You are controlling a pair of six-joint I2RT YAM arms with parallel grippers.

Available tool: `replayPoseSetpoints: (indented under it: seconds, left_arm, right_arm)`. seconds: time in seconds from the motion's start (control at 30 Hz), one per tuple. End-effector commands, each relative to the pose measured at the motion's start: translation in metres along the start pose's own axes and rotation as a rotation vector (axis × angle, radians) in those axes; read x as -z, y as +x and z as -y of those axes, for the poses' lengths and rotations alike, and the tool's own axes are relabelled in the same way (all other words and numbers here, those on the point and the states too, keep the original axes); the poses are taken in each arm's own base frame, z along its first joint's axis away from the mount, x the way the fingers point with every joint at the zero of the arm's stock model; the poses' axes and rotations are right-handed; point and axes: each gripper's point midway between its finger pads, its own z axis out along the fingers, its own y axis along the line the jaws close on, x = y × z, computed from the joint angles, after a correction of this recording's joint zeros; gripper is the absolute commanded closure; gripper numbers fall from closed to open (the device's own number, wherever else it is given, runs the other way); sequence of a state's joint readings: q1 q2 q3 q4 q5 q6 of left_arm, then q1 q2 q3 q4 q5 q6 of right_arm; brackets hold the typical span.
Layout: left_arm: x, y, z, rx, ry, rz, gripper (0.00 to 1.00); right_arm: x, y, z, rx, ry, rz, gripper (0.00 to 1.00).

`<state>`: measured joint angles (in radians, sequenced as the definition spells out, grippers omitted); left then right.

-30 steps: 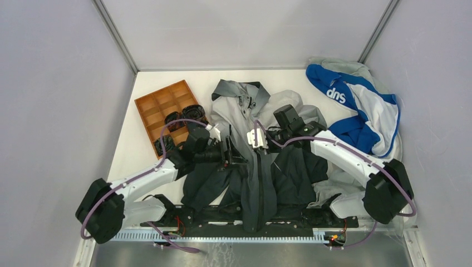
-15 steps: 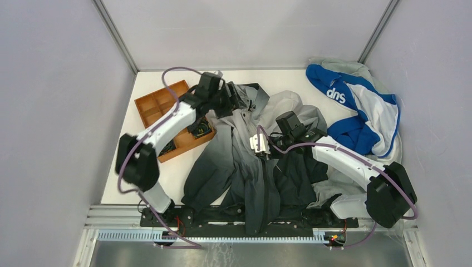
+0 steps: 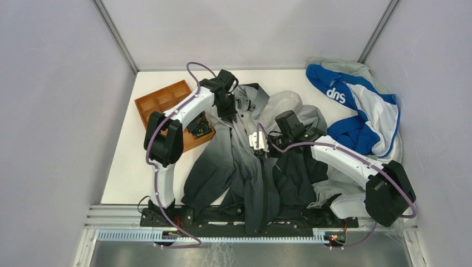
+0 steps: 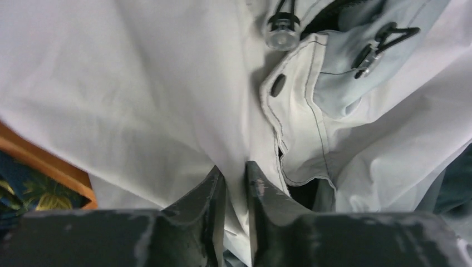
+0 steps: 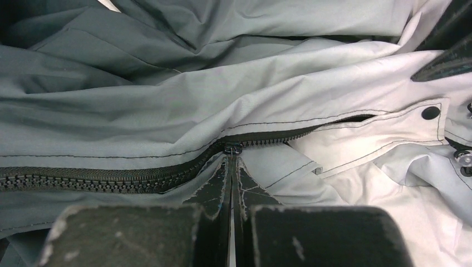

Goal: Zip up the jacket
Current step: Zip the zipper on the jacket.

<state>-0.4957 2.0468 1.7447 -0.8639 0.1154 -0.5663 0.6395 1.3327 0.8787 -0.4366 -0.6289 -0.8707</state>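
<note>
One jacket (image 3: 234,150), two garments (image 3: 345,94) (image 3: 334,62), one tray (image 3: 158,100)

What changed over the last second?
Left gripper swung from the middle of the jacket up to its collar and closed on a fold there. Right gripper stayed shut on the zipper pull. Tray and blue garment unmoved.

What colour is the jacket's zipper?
Dark charcoal to black zipper, set against pale grey jacket fabric; the right wrist view shows it best.
</note>
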Motion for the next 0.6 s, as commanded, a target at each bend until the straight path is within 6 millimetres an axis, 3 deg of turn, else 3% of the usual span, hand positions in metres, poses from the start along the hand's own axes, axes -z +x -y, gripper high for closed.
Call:
replayPoseSetpoints:
  seconds: [0.0,0.1,0.23,0.33,0.47,0.57]
  left_arm:
    - [0.002,-0.011,0.01,-0.086,0.071,-0.013,0.86]
    - [0.028,-0.049,0.033,-0.119,0.208,0.114,0.96]
    - [0.1,-0.107,0.065,-0.197,0.385,0.369,0.98]
    - [0.146,-0.13,0.076,-0.236,0.482,0.537,0.98]
    - [0.18,-0.127,0.08,-0.253,0.626,0.69,0.98]
    - [0.178,-0.107,0.069,-0.221,0.659,0.726,0.98]
  right_arm:
    - [0.002,-0.015,0.014,0.012,0.034,0.023,1.0]
    - [0.008,-0.012,0.026,0.043,0.078,-0.01,1.0]
    - [0.025,-0.016,0.057,0.057,0.161,-0.028,1.0]
    - [0.043,-0.023,0.082,0.066,0.222,-0.03,1.0]
    - [0.052,-0.033,0.089,0.082,0.232,-0.01,1.0]
    - [0.047,-0.034,0.08,0.06,0.2,0.015,1.0]
